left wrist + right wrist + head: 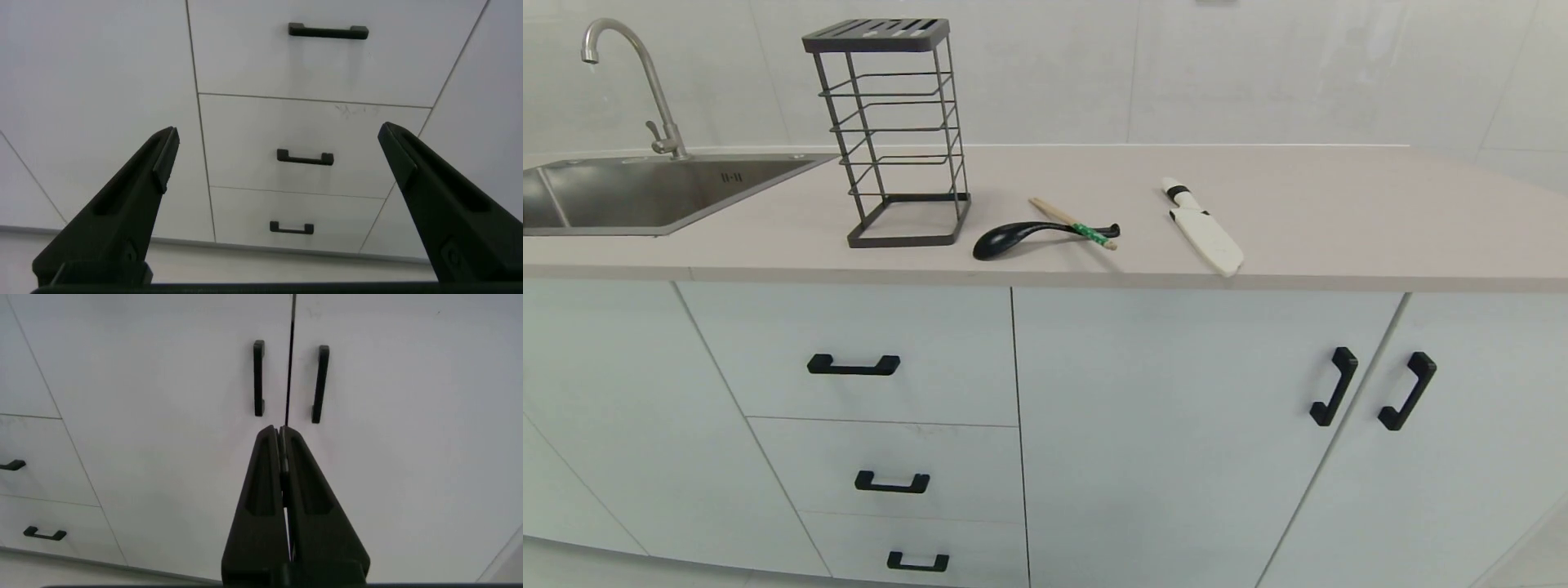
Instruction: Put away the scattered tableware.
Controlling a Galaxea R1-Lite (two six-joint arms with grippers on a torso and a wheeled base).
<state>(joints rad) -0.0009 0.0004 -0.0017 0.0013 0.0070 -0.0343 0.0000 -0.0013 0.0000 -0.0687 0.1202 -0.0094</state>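
Observation:
On the countertop [1339,220] lie a black spoon [1013,238], a pair of wooden chopsticks with green bands [1072,223] resting across the spoon's handle, and a white knife with a black band [1202,228] near the front edge. A black wire rack [894,135] stands upright to their left. My left gripper [278,139] is open, low in front of the drawer fronts, with nothing between its fingers. My right gripper [283,434] is shut and empty, facing the two cupboard doors.
A steel sink [645,192] with a tap [629,82] is set into the counter at the left. Below are three drawers with black handles [854,364] and cupboard doors with vertical handles [1335,385]. A tiled wall backs the counter.

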